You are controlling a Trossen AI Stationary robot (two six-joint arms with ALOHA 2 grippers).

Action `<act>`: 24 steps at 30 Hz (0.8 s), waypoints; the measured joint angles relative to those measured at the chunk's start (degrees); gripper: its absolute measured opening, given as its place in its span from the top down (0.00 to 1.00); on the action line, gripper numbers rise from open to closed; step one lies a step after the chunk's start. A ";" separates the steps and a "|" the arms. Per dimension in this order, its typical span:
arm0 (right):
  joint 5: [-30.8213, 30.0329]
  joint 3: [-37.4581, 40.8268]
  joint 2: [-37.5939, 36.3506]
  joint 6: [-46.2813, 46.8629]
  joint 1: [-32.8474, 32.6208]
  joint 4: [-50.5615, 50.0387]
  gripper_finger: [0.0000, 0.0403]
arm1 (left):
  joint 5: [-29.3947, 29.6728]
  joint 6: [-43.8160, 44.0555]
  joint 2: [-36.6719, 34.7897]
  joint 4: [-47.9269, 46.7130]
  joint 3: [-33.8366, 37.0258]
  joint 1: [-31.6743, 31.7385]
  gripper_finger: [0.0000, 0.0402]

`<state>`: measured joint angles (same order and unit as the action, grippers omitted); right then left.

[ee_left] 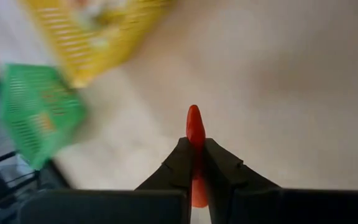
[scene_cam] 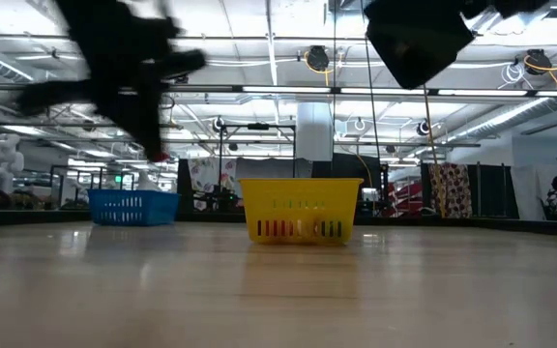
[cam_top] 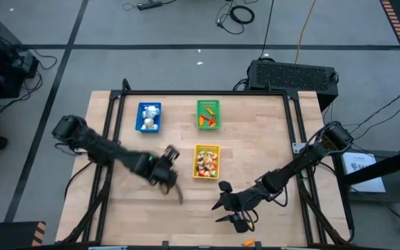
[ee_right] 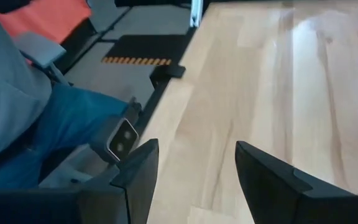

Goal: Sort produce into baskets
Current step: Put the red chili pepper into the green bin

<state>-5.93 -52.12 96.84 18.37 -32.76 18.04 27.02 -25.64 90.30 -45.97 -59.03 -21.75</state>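
My left gripper (cam_top: 171, 180) hangs above the table just left of the yellow basket (cam_top: 207, 160) and is shut on a small red pepper. The pepper also shows as a red tip in the low view (scene_cam: 162, 156). The blue basket (cam_top: 149, 117), with white bulbs, and the green basket (cam_top: 208, 114), with orange and red pieces, stand farther back. The yellow basket holds mixed produce. My right gripper (cam_top: 229, 206) is open and empty near the table's near edge, right of centre. My left gripper pinches the pepper between its two fingers (ee_left: 178, 163). The pepper lies along the fingers, and its pointed end (ee_left: 194, 118) sticks out past the fingertips. The fingers point down. The piece is lifted clear, well above the table.
Bare wood lies between the baskets and the near edge (cam_top: 186, 208). A small orange bit (cam_top: 248, 243) lies at the near edge. The right wrist view shows a seated person's legs (ee_right: 48, 130) beside the table. A black box (cam_top: 294, 75) stands behind the far edge.
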 joint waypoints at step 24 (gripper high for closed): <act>-7.77 0.02 -2.75 4.26 1.61 -18.69 0.50 | -27.87 34.16 13.51 53.91 -8.21 46.75 0.94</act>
<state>-13.70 -52.10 94.08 22.63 -31.16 -0.66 -0.85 8.52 103.81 7.94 -67.24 25.00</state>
